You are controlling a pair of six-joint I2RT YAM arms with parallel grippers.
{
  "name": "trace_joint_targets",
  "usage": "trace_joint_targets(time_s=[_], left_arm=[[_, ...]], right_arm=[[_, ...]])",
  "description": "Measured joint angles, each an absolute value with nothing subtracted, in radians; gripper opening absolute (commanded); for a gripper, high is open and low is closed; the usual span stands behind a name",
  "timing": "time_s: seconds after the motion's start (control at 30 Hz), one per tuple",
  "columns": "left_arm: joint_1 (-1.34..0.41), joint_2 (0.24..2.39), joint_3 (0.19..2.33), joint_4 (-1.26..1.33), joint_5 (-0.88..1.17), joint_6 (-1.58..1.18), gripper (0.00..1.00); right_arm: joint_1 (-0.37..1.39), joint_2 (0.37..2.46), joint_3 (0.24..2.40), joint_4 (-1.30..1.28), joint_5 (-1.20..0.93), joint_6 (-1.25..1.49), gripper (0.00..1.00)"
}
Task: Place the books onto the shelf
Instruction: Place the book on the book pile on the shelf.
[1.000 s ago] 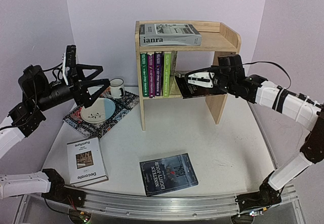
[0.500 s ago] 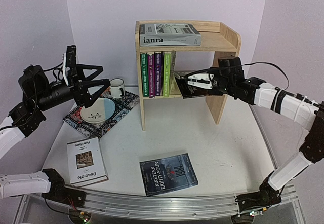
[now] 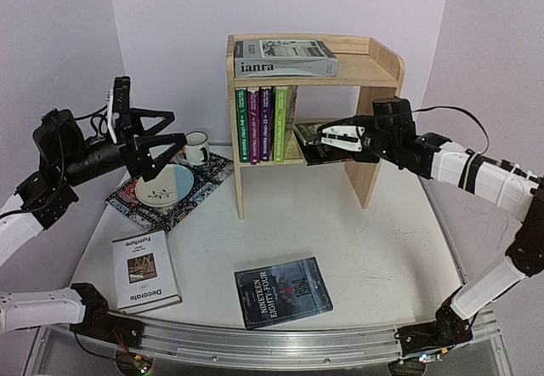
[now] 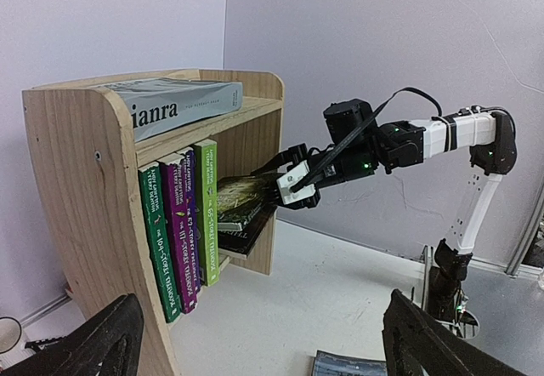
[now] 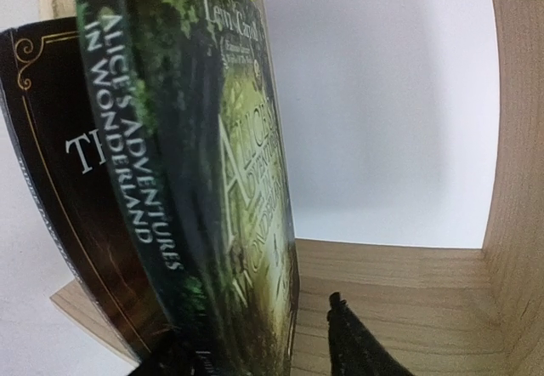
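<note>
dark alice book (image 5: 212, 180) rests on the shelf (image 3: 374, 70) between seemingly slackened fingers (image 5: 344, 342) of the right pincer (image 3: 321, 134); left pincer (image 3: 174, 129) spread wide.

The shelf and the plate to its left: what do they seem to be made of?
The shelf looks like light, unpainted wood, perhaps pine: grain lines show on its side panel, and the surface is matt. The plate seems to be glazed ceramic, pale blue with a small painted motif. Its smooth, even rim suggests this, though plastic cannot be excluded.
</note>
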State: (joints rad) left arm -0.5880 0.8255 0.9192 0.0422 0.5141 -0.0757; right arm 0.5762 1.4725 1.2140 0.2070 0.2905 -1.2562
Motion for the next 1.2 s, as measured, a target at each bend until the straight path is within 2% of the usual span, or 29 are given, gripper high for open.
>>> trace_joint_targets(time_s=[0.23, 0.33, 0.57, 1.2], left_arm=[[-0.588, 0.828, 0.919, 0.042, 0.52, -0.076, 1.0], [-0.588, 0.833, 0.919, 0.043, 0.521, -0.076, 0.99], [-0.588, 0.855, 0.919, 0.042, 0.521, -0.078, 1.0], [-0.588, 0.862, 0.919, 0.043, 0.523, -0.08, 1.0]], right_arm=[[0.573, 1.427, 1.206, 0.16, 0.267, -1.254, 0.82], [0.572, 1.394, 1.201, 0.104, 0.244, -1.254, 0.88], [0.572, 1.369, 1.203, 0.004, 0.228, -1.233, 0.84], [0.571, 1.555, 1.405, -0.133, 0.255, -1.151, 0.84]])
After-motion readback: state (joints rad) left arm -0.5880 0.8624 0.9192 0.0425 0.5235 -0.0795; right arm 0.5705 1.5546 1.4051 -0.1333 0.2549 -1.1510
